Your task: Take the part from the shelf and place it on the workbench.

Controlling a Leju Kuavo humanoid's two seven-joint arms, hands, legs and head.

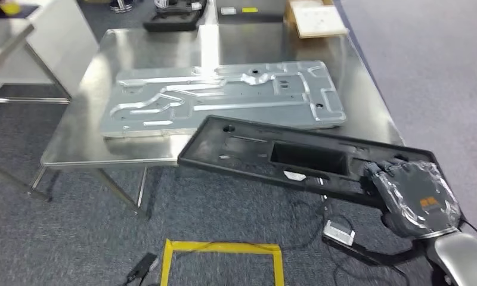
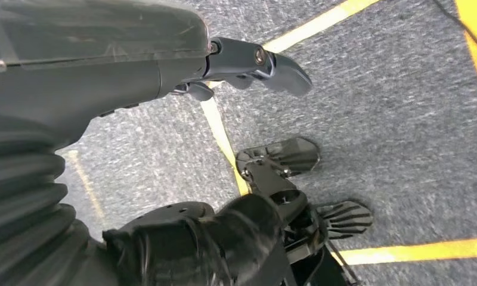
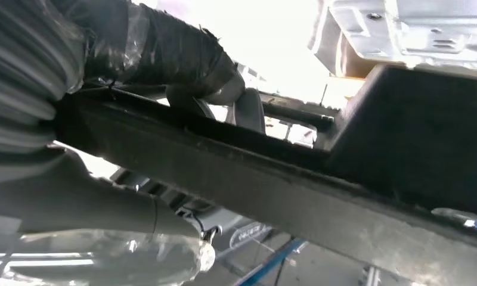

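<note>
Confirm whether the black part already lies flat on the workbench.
No: the right hand holds the black part tilted, overhanging the workbench edge.

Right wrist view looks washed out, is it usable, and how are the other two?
Right wrist view: background blown white behind the black part; right hand dark but readable. Head view: even light, soft glare on the workbench. Left wrist view: sharp carpet, left hand close and slightly soft.
</note>
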